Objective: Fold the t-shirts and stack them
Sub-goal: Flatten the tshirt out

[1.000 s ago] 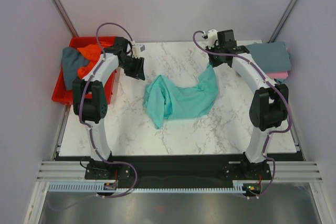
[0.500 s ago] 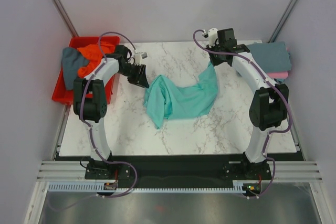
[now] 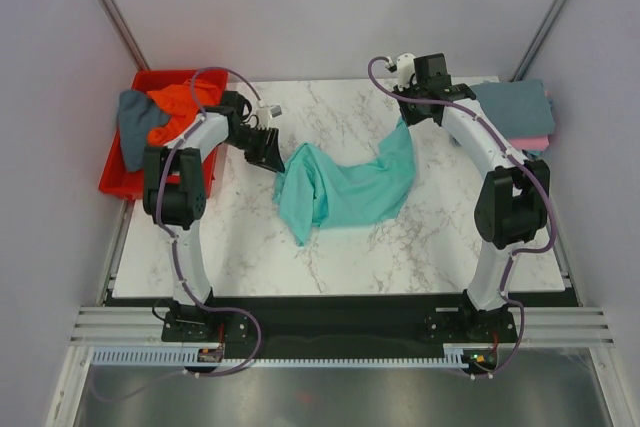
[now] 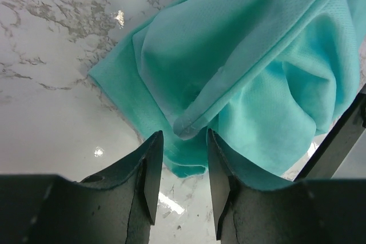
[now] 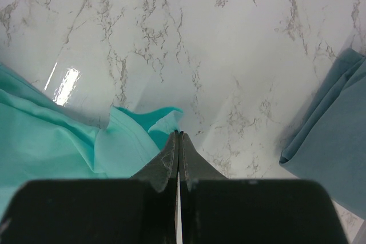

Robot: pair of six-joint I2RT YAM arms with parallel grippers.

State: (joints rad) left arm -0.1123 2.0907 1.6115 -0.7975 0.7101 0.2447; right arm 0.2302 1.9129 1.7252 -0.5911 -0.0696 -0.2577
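Teal t-shirt [image 3: 345,187] lies crumpled on the table [image 3: 300,247] to the right of the red bin [image 3: 112,182]. Its long axis runs straight away from the bin, bunched end nearest it. Left gripper [image 4: 182,141] sits between the bin and that bunched end, jaws part-open astride a folded hem, not pinched. Right gripper [image 5: 178,134], at the end farthest from the bin, is closed on the shirt's raised corner, so the next grasp looks to be the left arm's.

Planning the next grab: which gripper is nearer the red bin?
Left. The left gripper is open at the left edge of the teal shirt, just right of the bin; the right gripper pinches that shirt's far corner across the table.
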